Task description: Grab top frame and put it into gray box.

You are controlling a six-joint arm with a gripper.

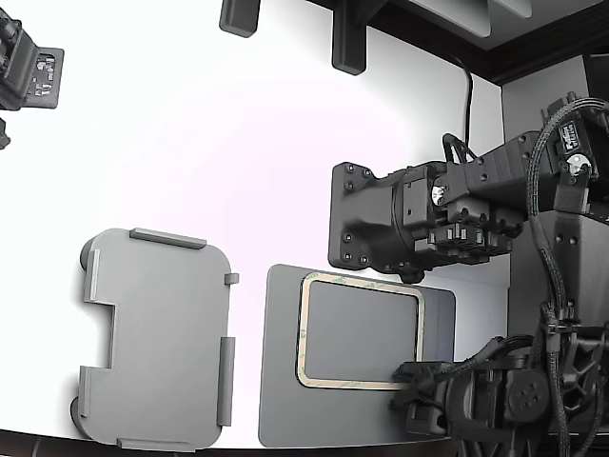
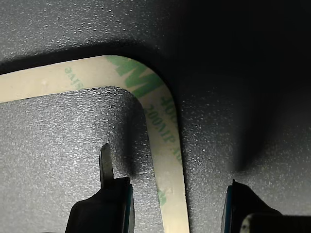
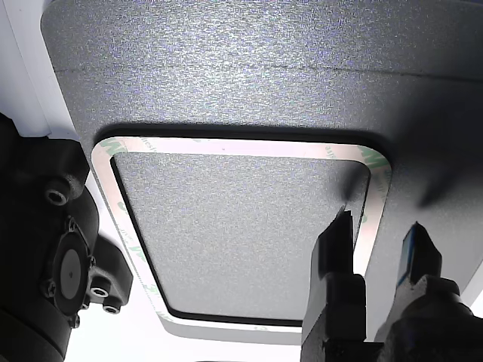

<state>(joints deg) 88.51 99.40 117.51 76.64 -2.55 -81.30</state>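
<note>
Gripper [image 2: 177, 194]: jaws parted, straddling one long side of the top frame [image 2: 163, 145] near a rounded corner, one finger inside the ring, the other outside; contact cannot be told. Top frame: thin flat beige ring, green printed lettering, open centre; lies flat on dark grey mat [image 1: 438, 309]. Gray box [image 1: 157, 338]: light grey shallow tray, raised edge tabs, side notch; beside the mat toward the exterior view's left, apart from it.
</note>
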